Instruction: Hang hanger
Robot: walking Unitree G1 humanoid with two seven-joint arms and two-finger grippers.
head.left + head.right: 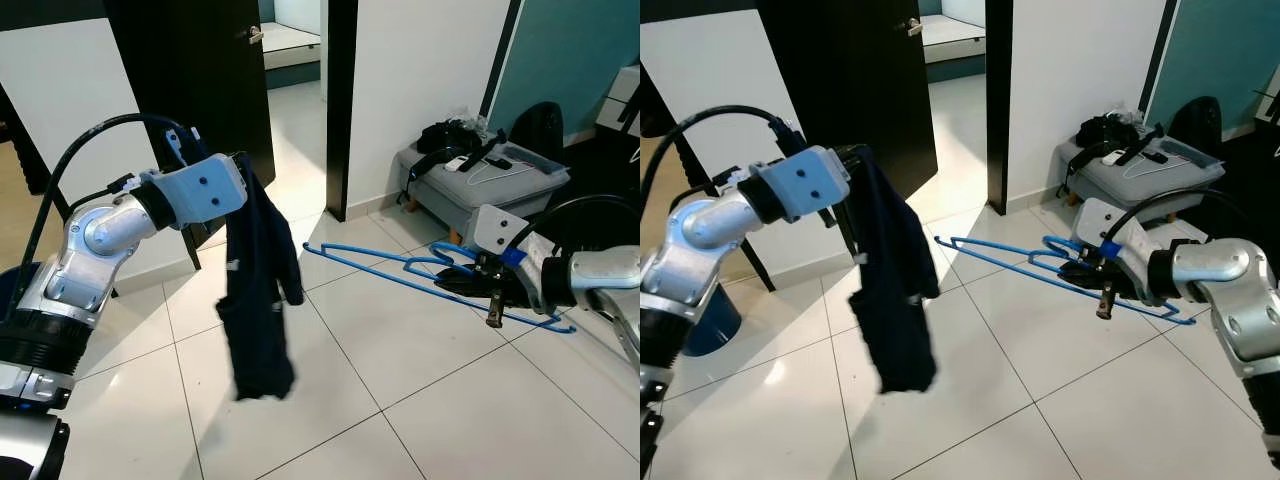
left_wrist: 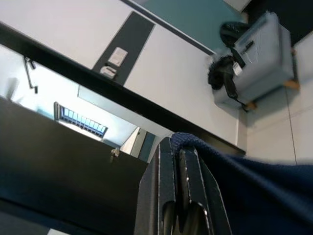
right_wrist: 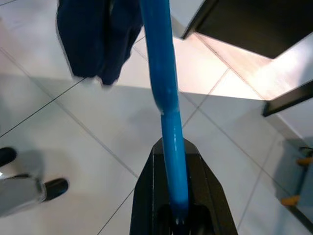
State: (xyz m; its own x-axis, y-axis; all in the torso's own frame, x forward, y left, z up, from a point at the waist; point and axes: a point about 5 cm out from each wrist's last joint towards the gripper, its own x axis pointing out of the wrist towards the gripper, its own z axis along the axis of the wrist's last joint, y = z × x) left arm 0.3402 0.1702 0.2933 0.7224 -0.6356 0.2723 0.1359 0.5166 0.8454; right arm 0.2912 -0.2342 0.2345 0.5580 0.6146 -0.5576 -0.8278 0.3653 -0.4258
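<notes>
A dark navy garment [image 1: 258,290] hangs limp above the tiled floor, pinched at its top edge by my left gripper [image 1: 238,165], which is shut on it. The left wrist view has the black fingers [image 2: 178,171] clamped on the navy cloth [image 2: 254,186]. A blue wire hanger [image 1: 400,268] lies level in the air to the right of the garment, its long bar pointing toward it. My right gripper [image 1: 462,278] is shut on the hanger near its hook end. From the right wrist, the blue bar [image 3: 164,88] runs out between the fingers toward the garment [image 3: 95,36].
A grey ottoman [image 1: 480,185] with a black bag and cables stands by the white wall at the right. A dark open door [image 1: 195,70] and a black pillar [image 1: 340,100] are behind. Parts of my own base stand on the tiles nearby.
</notes>
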